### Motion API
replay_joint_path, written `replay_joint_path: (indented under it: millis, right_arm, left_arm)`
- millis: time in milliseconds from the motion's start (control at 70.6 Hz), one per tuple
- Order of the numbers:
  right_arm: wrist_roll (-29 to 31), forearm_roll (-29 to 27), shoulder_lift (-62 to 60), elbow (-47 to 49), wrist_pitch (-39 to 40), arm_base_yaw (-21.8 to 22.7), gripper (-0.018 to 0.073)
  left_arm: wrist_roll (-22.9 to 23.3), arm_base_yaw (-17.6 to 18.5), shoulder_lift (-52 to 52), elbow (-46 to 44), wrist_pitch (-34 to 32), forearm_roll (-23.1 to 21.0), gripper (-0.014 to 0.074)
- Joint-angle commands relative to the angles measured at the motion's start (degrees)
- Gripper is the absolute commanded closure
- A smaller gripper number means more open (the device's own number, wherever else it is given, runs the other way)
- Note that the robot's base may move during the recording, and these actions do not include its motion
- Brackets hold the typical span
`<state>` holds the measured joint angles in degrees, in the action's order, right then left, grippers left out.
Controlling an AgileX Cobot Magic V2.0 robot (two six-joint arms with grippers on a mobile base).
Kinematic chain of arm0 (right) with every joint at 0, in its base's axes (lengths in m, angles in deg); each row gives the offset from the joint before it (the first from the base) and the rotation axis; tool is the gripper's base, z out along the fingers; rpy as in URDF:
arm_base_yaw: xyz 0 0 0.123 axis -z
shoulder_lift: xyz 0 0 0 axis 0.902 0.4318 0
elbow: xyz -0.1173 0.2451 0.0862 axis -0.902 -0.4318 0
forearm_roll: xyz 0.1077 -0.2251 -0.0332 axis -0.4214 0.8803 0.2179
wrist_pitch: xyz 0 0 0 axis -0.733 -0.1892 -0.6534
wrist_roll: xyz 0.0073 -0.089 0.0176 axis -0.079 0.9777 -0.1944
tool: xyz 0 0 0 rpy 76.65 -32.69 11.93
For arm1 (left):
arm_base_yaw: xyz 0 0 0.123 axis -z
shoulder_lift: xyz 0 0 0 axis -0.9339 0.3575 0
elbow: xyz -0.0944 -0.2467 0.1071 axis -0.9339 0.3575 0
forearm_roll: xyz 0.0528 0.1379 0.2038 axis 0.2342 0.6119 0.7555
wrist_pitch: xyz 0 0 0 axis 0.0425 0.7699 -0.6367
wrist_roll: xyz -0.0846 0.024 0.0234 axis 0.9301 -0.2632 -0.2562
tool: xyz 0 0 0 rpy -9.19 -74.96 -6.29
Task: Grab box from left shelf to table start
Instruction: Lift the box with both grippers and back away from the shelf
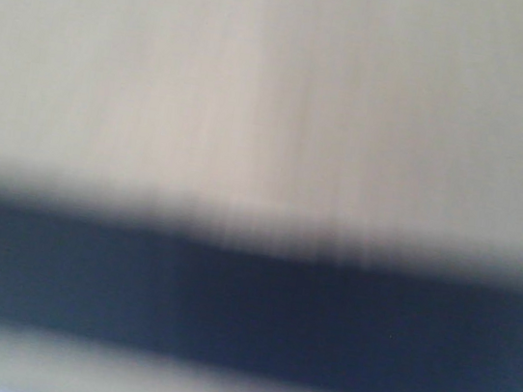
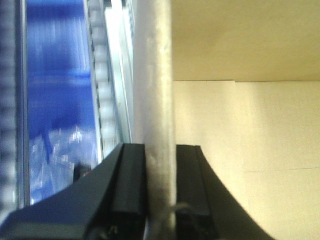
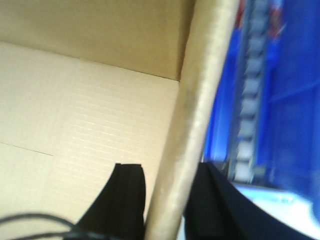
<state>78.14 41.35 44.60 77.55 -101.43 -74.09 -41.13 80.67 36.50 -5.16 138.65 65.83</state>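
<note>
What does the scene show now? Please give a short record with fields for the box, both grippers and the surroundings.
box: brown cardboard, fills the front view; dark band across it
left gripper: fingers straddle a box wall, shut on it
right gripper: fingers straddle a box wall, shut on it
shelf: roller track and blue beside the box

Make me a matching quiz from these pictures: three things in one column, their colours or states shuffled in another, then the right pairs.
Things:
1. box
2. left shelf
3. right gripper

Colours or states:
A. pale rollers against blue
B. black, one finger on each side of a cardboard wall
C. pale brown corrugated cardboard

Pairs: 1-C, 2-A, 3-B
</note>
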Motion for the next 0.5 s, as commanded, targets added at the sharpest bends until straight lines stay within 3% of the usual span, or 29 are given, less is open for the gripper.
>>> replay_joint_path:
  millis: [0,241,481]
  right_arm:
    - [0.8,-2.2,-2.9,-1.6,7.9,-0.9,0.0501]
    - [0.8,-3.3,-9.7,-9.5,12.2,-1.1,0.0501]
    - [0.8,-4.6,-14.7,-10.0,15.2,-1.1,0.0501]
  left_arm:
    - [-0.2,0.5,-4.3,0.5,-5.6,-7.1,0.0694]
    - [-0.2,0.5,-11.8,5.2,-6.2,-7.1,0.0694]
    - [-0.2,0.5,-17.2,5.8,-7.6,-7.5,0.0694]
